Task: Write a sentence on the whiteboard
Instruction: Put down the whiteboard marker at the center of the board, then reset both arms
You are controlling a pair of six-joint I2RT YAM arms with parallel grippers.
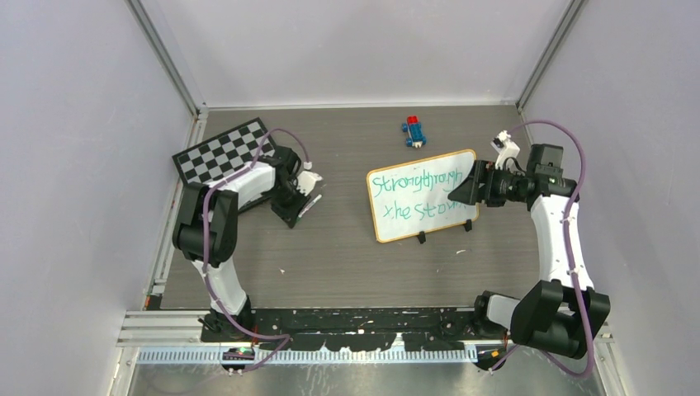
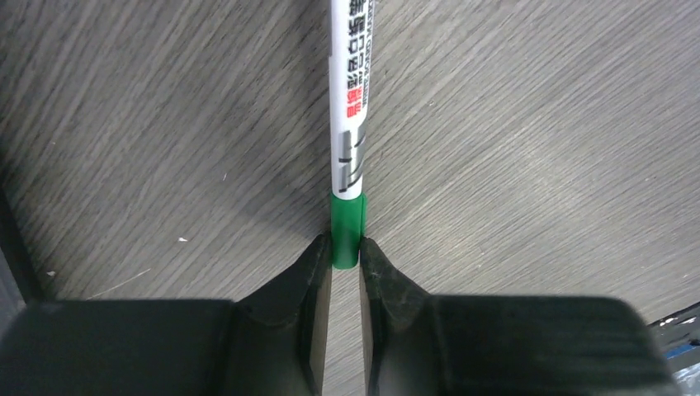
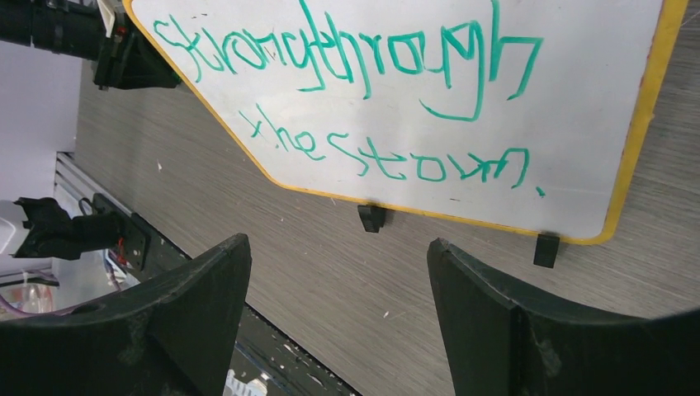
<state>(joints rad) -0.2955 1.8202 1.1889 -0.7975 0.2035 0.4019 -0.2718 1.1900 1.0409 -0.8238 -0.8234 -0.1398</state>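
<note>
The whiteboard [image 1: 425, 225] stands upright on the table [image 1: 330, 264], right of centre, its long axis running left to right, with the clips on the lower edge. The sentence [image 3: 347, 58] is written along that axis in two green lines. The right gripper [image 3: 338, 256] is held spread wide and empty at the board's right edge. Well to the left, a marker [image 2: 347, 107] is pinched at its green end by the left gripper [image 2: 346, 252].

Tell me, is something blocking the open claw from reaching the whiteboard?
No, nothing visible. Only tabletop lies between the open right gripper and the whiteboard, on the side with its clips.
</note>
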